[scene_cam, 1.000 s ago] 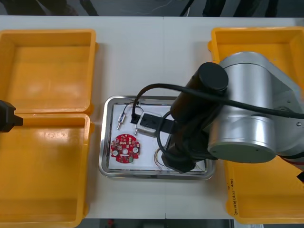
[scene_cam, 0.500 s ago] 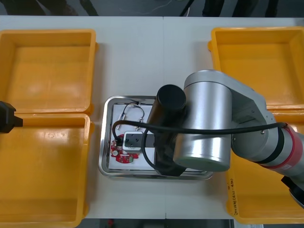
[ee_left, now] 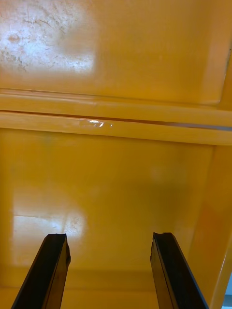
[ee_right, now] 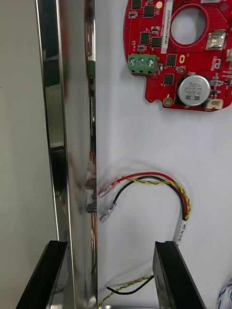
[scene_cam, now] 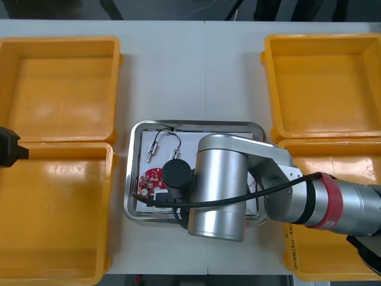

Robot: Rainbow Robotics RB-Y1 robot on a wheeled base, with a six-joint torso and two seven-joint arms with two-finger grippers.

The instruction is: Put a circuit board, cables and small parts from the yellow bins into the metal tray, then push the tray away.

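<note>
My right gripper (ee_right: 111, 275) is open and straddles the near rim of the metal tray (ee_right: 72, 120): one finger stands outside the rim, the other over the white lining. Just beyond the fingers lies a red and yellow cable (ee_right: 154, 181), and farther on the round red circuit board (ee_right: 179, 53). In the front view my right arm (scene_cam: 220, 185) covers much of the tray (scene_cam: 196, 124); the board (scene_cam: 152, 177) and two small metal parts (scene_cam: 156, 146) show at its left. My left gripper (ee_left: 111, 270) hangs open over a yellow bin's bare floor (ee_left: 116, 183).
Two yellow bins (scene_cam: 59, 89) stand at the left and two (scene_cam: 324, 86) at the right, all bare inside. A blue and white cable (ee_right: 224, 294) peeks in beside the inner right finger. My left arm (scene_cam: 9, 147) shows at the left edge.
My right arm has swung across the tray toward its near left corner, lowering over it and hiding part of the board and cables. The left arm has not moved.
</note>
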